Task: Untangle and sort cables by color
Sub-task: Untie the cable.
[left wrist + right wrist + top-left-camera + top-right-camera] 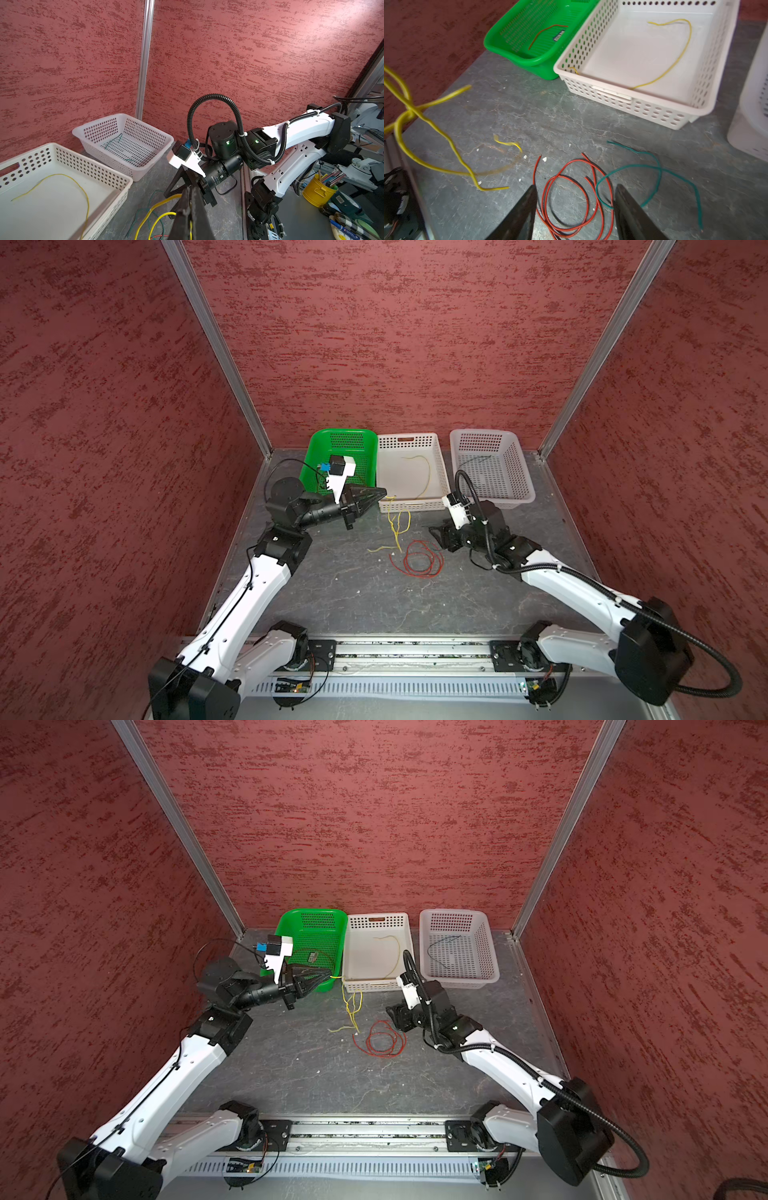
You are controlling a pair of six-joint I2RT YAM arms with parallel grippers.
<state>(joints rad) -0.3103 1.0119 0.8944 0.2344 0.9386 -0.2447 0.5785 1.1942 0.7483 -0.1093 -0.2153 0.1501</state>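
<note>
right wrist: right gripper (575, 185) spread above red cable (577, 160); left gripper (382, 492) pinching yellow cable (411, 113).

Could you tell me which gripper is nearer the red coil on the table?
Right. The right gripper hangs open right by the red coil; the left gripper is farther, clamping a yellow cable.

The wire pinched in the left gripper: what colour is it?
It is a yellow cable, clearest in the left wrist view, looping out of the shut left gripper.
</note>
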